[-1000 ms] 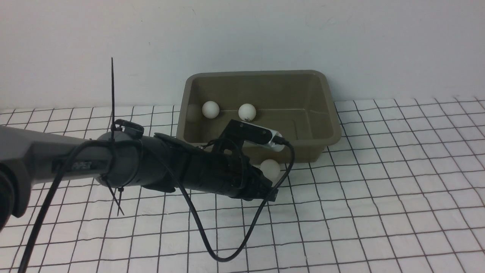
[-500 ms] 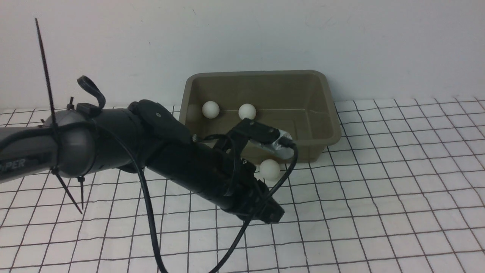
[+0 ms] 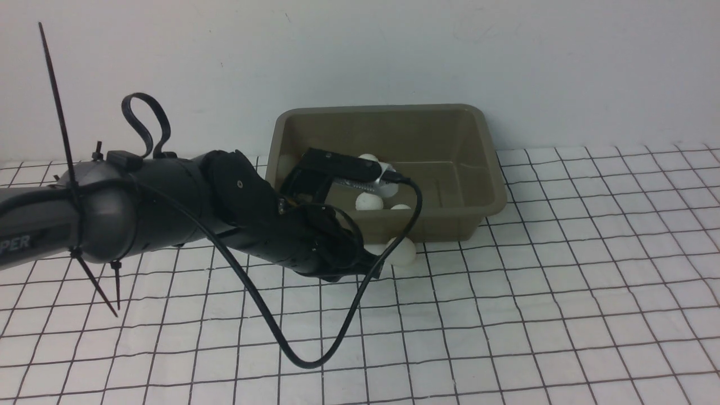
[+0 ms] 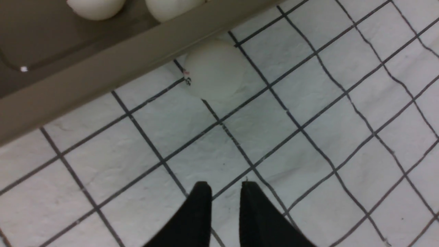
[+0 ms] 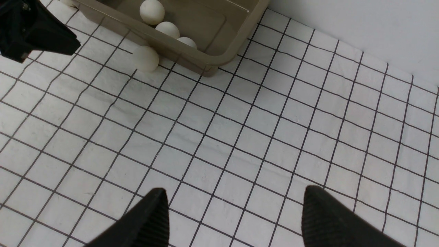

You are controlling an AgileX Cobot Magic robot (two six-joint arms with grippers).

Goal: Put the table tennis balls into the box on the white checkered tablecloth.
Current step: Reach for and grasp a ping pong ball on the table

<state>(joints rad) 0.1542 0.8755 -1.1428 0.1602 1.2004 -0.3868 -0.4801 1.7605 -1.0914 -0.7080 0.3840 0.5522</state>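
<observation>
One table tennis ball (image 3: 402, 251) lies on the white checkered tablecloth (image 3: 562, 309), touching the front wall of the olive-grey box (image 3: 484, 129). It also shows in the left wrist view (image 4: 214, 70) and the right wrist view (image 5: 145, 58). Three balls show inside the box (image 5: 167, 29); two of them lie near its front wall (image 3: 369, 201). My left gripper (image 3: 371, 270) hovers over the cloth a little short of the loose ball, shut and empty, its fingertips (image 4: 200, 192) almost touching. My right gripper (image 5: 235, 197) is open and empty over bare cloth, well away from the box.
The box stands against the white back wall (image 3: 506, 56). My left arm's black cable (image 3: 315, 360) hangs in a loop down to the cloth in front of the box. Long cable-tie ends (image 3: 53, 84) stick up from the arm.
My left arm has swung, and its gripper has moved back and to the left, closer to the box's front wall. The loose ball has not moved.
</observation>
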